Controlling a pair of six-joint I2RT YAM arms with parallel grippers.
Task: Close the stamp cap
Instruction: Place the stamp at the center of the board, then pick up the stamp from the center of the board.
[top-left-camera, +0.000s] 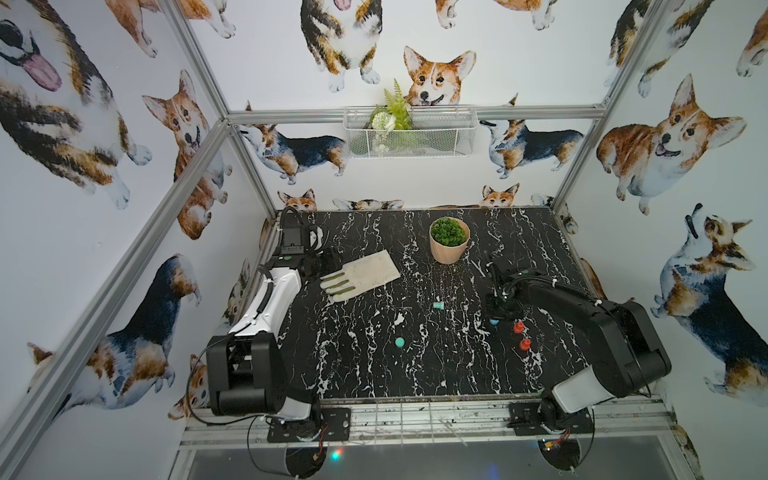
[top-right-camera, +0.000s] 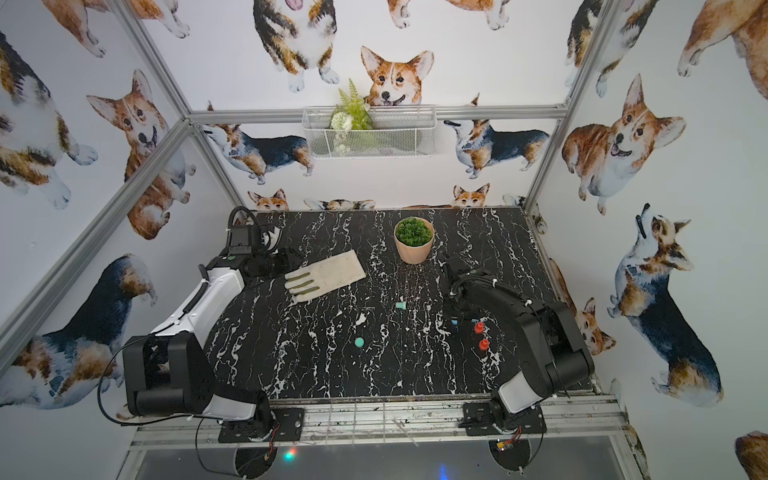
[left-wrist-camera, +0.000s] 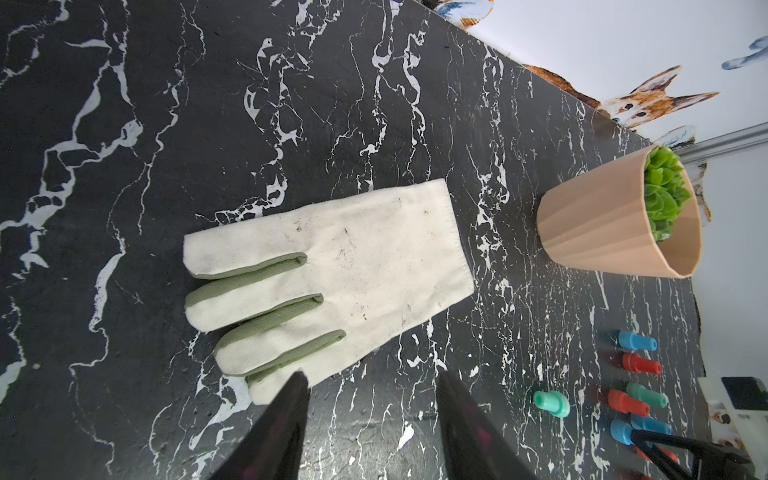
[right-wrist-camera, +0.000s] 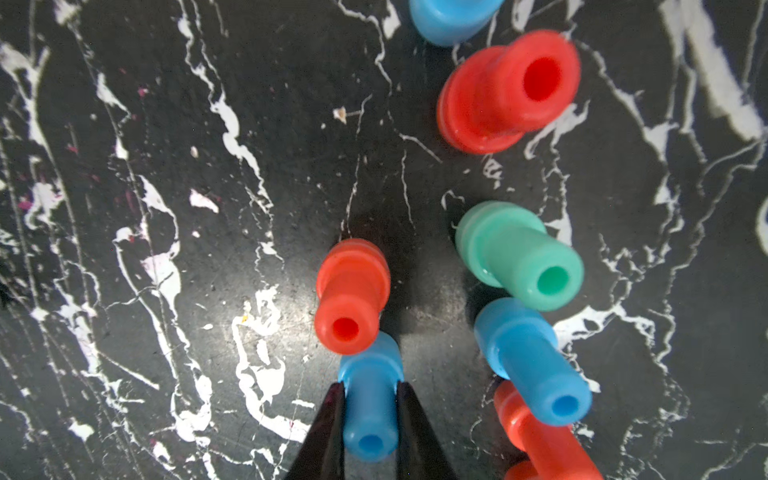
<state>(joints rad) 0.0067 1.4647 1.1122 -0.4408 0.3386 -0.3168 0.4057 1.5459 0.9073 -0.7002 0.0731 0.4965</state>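
Note:
Several small plastic stamps in blue, red and teal stand close together on the black marble table (top-left-camera: 374, 365). My right gripper (right-wrist-camera: 370, 387) is shut on the neck of a blue stamp (right-wrist-camera: 370, 419), which touches a red stamp (right-wrist-camera: 351, 295). In both top views this gripper (top-left-camera: 496, 316) (top-right-camera: 456, 318) points down beside two red stamps (top-left-camera: 518, 327). A teal stamp (top-left-camera: 438, 306) lies on its side mid-table. A round teal piece like a cap (top-left-camera: 400, 342) sits nearer the front. My left gripper (left-wrist-camera: 373, 376) is open and holds nothing, at the fingers of a glove (left-wrist-camera: 332, 274).
The white and green glove (top-left-camera: 361, 274) lies at the back left. A potted succulent (top-left-camera: 449, 241) stands at the back middle. A wire basket with plants (top-left-camera: 407, 133) hangs on the rear wall. Frame posts and walls close in three sides.

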